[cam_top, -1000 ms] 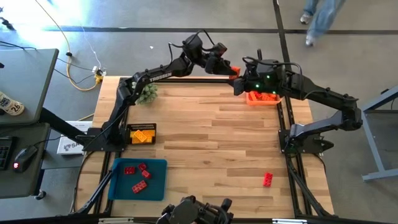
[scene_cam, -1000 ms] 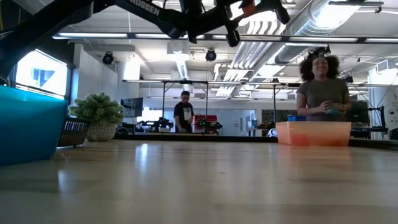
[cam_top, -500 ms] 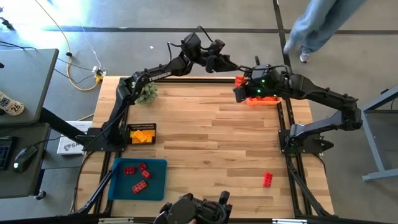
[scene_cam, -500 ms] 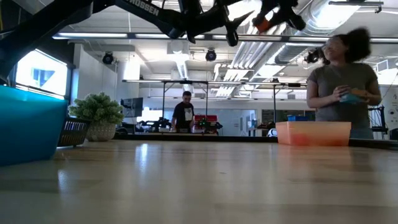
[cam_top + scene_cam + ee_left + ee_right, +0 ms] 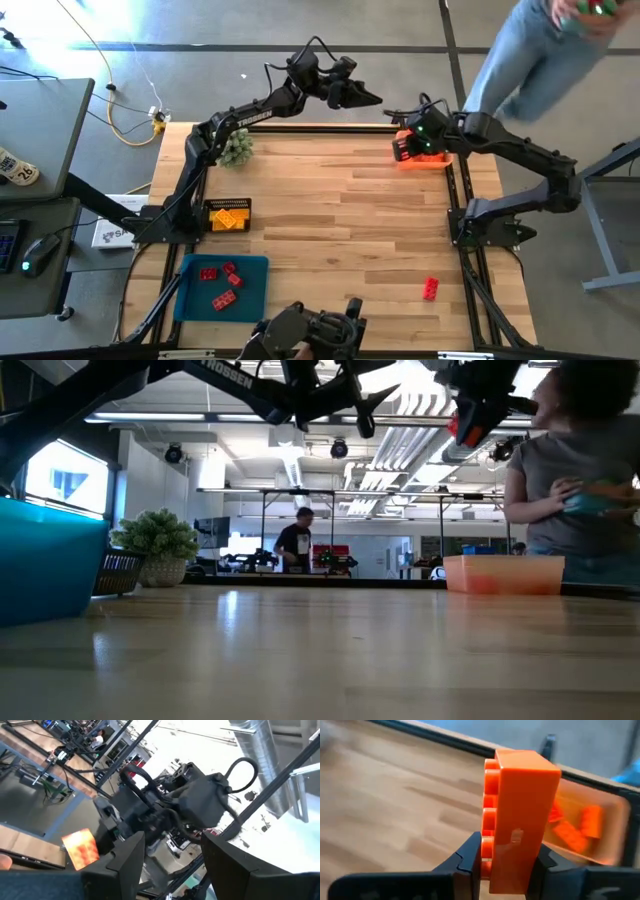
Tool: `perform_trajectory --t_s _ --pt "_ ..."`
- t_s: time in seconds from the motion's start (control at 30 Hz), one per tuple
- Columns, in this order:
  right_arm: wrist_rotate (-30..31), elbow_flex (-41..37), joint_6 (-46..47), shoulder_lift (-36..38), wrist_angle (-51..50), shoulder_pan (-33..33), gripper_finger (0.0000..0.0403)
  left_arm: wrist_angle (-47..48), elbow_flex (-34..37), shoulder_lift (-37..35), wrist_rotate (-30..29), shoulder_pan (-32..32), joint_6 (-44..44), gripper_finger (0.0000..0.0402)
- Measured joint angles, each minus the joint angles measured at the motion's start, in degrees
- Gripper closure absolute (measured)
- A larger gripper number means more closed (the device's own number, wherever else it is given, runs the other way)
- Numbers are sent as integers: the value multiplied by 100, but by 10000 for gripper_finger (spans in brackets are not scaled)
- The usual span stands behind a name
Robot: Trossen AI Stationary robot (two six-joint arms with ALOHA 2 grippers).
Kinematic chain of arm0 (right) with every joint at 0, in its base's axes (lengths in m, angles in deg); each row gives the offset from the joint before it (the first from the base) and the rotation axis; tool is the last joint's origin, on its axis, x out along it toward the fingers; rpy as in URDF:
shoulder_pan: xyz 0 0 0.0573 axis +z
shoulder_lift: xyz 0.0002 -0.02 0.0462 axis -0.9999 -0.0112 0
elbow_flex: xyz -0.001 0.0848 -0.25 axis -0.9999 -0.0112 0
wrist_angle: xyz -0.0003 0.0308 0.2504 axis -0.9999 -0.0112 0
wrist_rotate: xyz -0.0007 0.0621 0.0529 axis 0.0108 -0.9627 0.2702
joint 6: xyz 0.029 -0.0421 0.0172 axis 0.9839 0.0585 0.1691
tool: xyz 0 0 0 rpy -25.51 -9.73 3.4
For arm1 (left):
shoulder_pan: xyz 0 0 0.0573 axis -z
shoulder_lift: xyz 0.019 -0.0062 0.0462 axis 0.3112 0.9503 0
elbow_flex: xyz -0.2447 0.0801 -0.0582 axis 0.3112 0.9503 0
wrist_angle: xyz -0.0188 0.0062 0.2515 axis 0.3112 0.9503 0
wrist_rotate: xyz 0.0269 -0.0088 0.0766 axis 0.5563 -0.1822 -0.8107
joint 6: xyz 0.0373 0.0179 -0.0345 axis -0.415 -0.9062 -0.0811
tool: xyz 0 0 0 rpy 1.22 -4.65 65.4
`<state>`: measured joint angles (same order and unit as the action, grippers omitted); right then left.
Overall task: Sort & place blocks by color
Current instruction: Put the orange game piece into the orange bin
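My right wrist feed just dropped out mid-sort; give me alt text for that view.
The right gripper is shut on an orange block, held upright with its studs facing sideways, above the wooden table. Just beyond it sits the orange tray with several orange blocks already inside.

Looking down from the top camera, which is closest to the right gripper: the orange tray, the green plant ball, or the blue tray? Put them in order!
From the right gripper:
1. Orange tray, right beside it at the far right corner.
2. Green plant ball, across at the far left corner.
3. Blue tray, near left corner.
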<state>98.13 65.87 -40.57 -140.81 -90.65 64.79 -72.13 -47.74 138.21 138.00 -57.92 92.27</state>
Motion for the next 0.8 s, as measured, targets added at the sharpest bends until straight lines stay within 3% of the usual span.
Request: perform_trajectory --t_s 0.27,0.53,0.8 --pt "236 0 -398 -312 -308 -810 324 19 0 0 372 0 643 218" --pt "296 0 -870 -1165 -336 -1488 325 18 0 0 988 150 924 218" --pt "-182 0 -1680 -2128 -546 -2048 325 33 2 0 1590 244 1150 218"
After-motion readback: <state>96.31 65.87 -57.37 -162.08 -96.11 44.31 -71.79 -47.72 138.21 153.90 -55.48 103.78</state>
